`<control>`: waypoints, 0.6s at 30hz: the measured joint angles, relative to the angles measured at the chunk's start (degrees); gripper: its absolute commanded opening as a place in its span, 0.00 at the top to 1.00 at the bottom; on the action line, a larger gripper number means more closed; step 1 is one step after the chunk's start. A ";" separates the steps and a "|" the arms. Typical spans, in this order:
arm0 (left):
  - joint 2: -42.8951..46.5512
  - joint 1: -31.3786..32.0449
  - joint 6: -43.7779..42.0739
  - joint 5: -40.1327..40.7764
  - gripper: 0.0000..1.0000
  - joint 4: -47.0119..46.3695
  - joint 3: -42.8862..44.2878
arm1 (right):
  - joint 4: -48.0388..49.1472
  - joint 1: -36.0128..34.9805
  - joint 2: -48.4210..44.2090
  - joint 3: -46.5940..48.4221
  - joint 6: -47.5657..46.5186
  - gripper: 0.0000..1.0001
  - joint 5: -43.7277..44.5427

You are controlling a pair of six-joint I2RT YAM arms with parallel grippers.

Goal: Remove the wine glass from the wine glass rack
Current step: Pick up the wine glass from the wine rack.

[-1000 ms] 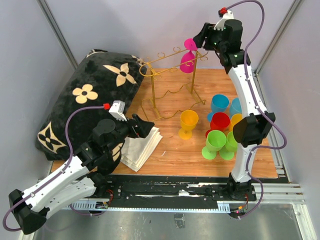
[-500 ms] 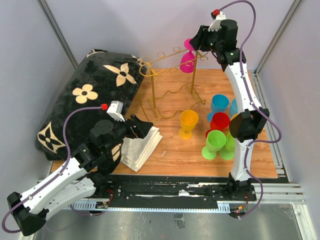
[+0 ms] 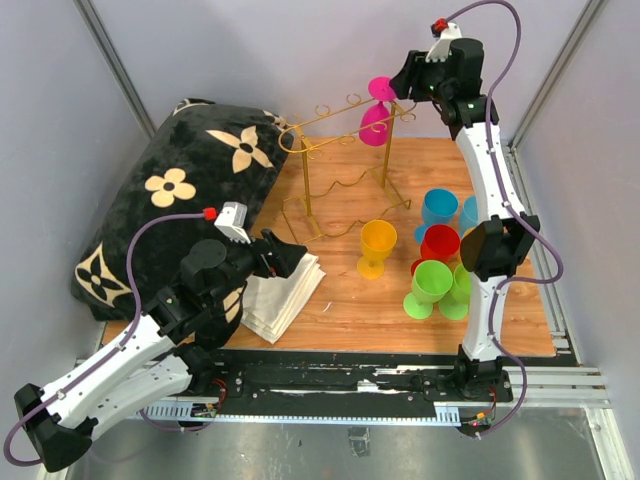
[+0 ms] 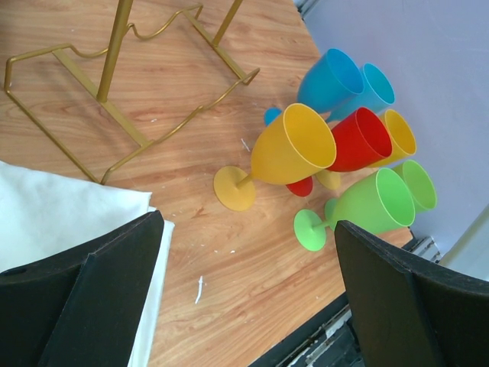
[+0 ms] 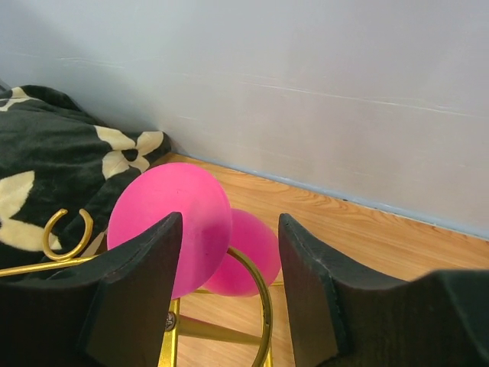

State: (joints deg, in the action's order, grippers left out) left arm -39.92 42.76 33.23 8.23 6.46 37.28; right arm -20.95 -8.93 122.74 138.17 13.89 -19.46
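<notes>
A pink wine glass point(image 3: 376, 122) hangs upside down from the right end of the gold wine glass rack point(image 3: 322, 148), its round foot on top. My right gripper point(image 3: 400, 84) is level with that foot. In the right wrist view the glass point(image 5: 187, 202) has the foot's edge in front of the left finger point(image 5: 137, 290), well apart from the right finger point(image 5: 313, 283). The right gripper point(image 5: 229, 229) is open. A gold loop of the rack point(image 5: 262, 306) curves between the fingers. My left gripper point(image 3: 290, 255) hovers open over the white cloths, and it point(image 4: 248, 225) holds nothing.
A black flowered pillow point(image 3: 190, 190) fills the back left. Folded white cloths point(image 3: 282, 295) lie under the left gripper. Upright plastic glasses stand on the right of the board: yellow point(image 3: 377, 245), green point(image 3: 432, 285), red point(image 3: 440, 243), blue point(image 3: 438, 208). Grey walls close the back.
The right wrist moved slightly left and down, then back right, staying at the pink glass's foot. The glass still hangs on the rack. The left arm barely moved.
</notes>
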 measured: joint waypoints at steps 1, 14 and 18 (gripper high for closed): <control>-0.04 0.00 0.00 0.00 0.00 0.00 0.00 | 0.00 0.07 0.09 0.00 -0.04 0.47 -0.02; -0.74 0.00 0.02 -0.39 0.00 0.11 0.02 | 0.55 0.07 1.40 0.33 0.83 0.68 -6.62; -0.74 0.00 0.04 -0.42 0.00 0.13 0.02 | 0.61 0.07 1.49 0.42 1.49 0.81 -7.41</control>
State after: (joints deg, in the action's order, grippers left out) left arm -40.66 42.76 33.28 7.81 6.59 37.30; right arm -20.34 -8.86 124.22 138.58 15.38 -26.87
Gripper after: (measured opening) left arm 0.994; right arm 0.272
